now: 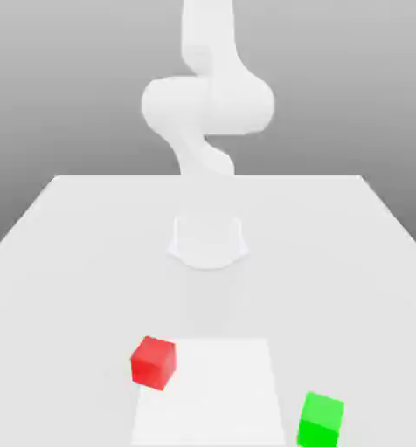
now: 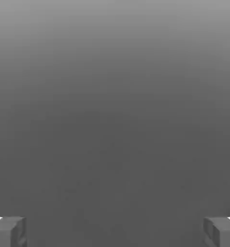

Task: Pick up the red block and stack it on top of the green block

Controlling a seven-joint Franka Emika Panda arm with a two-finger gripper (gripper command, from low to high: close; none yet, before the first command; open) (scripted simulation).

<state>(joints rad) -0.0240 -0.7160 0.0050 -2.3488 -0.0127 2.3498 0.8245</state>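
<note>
Exterior view: green block (image 1: 321, 421) cut off by lower edge | hand view: end effector (image 2: 115, 232) released, fingers spread

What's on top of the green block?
Nothing rests on the green block; its top face is bare. Whatever lies directly beneath it is covered by the block itself, so that can't be seen.

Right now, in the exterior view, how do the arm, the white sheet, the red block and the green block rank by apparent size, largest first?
1. Arm
2. White sheet
3. Red block and green block: too alike to rank; the picture's edge meets the green one.
</note>
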